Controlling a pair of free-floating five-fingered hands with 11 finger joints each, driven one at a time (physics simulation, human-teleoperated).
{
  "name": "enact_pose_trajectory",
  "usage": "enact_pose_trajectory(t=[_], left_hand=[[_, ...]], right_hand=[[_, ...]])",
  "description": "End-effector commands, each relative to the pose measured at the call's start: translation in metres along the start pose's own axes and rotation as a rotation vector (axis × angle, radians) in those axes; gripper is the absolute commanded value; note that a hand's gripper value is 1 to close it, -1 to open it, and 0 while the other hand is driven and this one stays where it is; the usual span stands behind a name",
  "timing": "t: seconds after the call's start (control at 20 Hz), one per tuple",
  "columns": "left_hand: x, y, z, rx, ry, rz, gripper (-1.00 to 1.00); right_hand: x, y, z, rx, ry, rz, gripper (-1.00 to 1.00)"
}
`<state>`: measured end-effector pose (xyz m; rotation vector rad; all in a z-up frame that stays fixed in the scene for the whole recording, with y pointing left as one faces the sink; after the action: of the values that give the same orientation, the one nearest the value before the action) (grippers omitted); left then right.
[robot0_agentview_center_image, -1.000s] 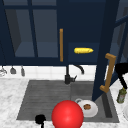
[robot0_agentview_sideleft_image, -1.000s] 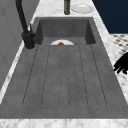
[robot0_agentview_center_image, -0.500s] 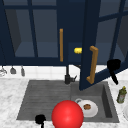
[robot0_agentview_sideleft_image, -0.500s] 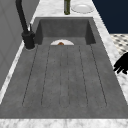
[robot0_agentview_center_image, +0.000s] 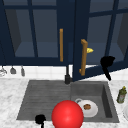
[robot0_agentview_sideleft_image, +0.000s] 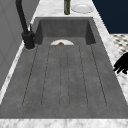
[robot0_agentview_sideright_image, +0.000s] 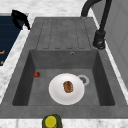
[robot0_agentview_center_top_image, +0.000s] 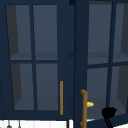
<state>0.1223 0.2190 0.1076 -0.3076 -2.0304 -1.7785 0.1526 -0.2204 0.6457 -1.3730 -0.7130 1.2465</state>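
Navy cabinet door on the right stands partly swung out, its lower edge hanging over the sink basin. Against that edge sits the right hand, fingers curled; whether they grip it I cannot tell. Its brass handle runs upright. Beside the red ball, the left hand floats at the sink's front rim.

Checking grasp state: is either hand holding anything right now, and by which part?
The right hand sits against the lower edge of the open cabinet door; a grip cannot be told. The left hand holds nothing.
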Motion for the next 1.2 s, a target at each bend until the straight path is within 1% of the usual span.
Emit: enact_pose_trajectory(t=[0.0,0.2,1.15], left_hand=[[0.0,0.0,0.0,0.0,0.0,0.0,0.0],[0.0,0.0,0.0,0.0,0.0,0.0,0.0],[0.0,0.0,0.0,0.0,0.0,0.0,0.0]], right_hand=[[0.015,0.001,-0.016,0.023,0.082,-0.007,-1.0],[0.031,-0.001,-0.029,0.01,0.124,-0.014,-1.0],[0.097,-0.003,-0.084,-0.062,0.373,-0.052,-1.0]])
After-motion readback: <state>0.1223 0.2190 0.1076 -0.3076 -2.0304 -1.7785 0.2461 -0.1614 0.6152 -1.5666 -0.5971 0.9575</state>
